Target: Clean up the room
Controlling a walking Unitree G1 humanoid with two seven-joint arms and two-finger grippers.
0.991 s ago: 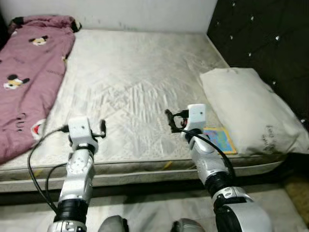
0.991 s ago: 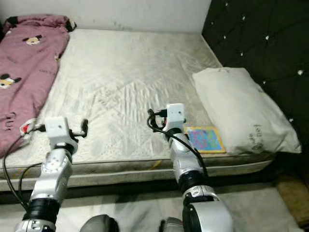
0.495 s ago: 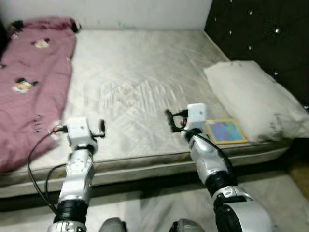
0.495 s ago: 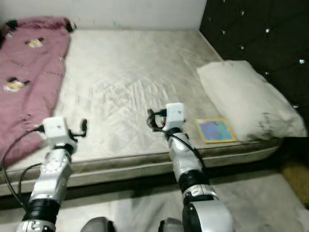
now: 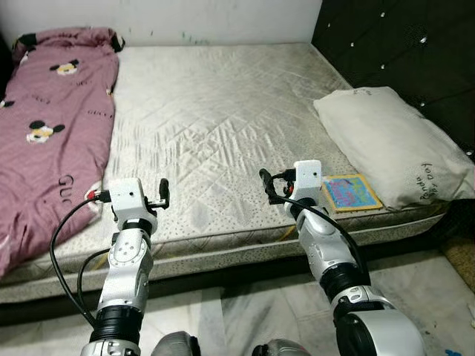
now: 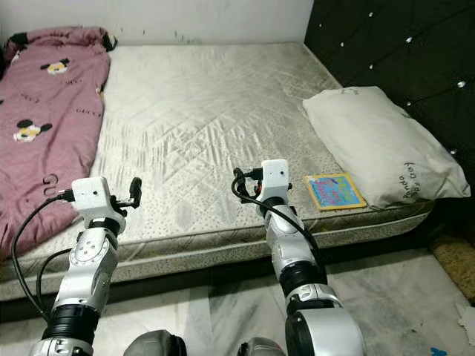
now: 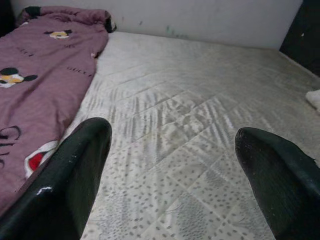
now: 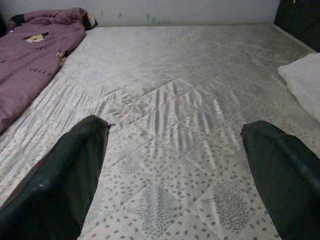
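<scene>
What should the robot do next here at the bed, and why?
Probably swing the right gripper toward the colourful book, which lies on the mattress just beside that arm, against the white pillow. Both grippers are open and holding nothing, and the left gripper hangs nearer the pink blanket.

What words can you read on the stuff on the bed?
"GUCCI", printed several times on the pink blanket among cartoon mouse heads; some prints look cut off or folded.
Dark handwriting on the end of the white pillow: too small to read for sure.
The colourful book beside the pillow: its cover is too blurred to read.
</scene>
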